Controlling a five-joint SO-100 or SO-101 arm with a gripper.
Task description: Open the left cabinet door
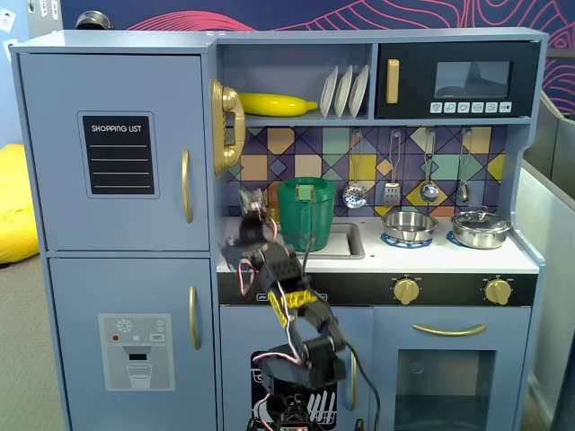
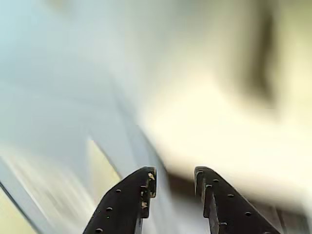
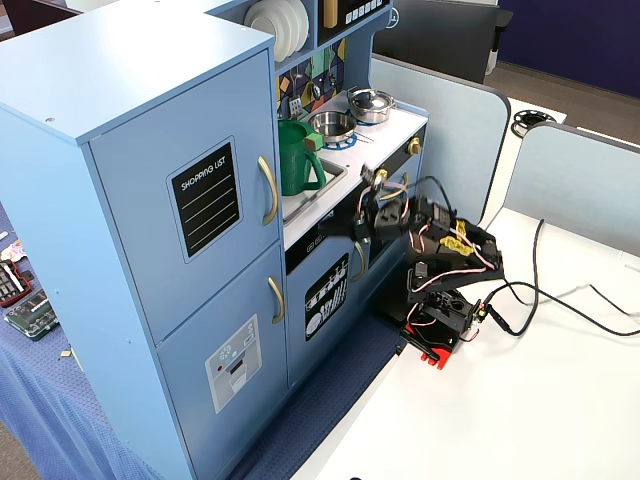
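The left cabinet door (image 1: 112,90) is the tall blue-grey upper door with the black "SHOPPING LIST" panel (image 1: 118,153) and a vertical gold handle (image 1: 186,185). It sits flush with the cabinet, shut, in both fixed views (image 3: 150,190); the handle (image 3: 268,190) shows there too. My gripper (image 1: 252,202) is raised in front of the counter edge, to the right of the handle and apart from it. It also shows in the other fixed view (image 3: 362,228). In the wrist view the gripper (image 2: 175,178) is open and empty, and the background is blurred.
Below the door is a blue door with a dispenser graphic (image 1: 135,350). A green pitcher (image 1: 305,214) stands in the sink just behind the gripper. A gold toy phone (image 1: 225,126) hangs on the cabinet side. The arm's base (image 3: 440,320) and cables lie on the white table (image 3: 500,420).
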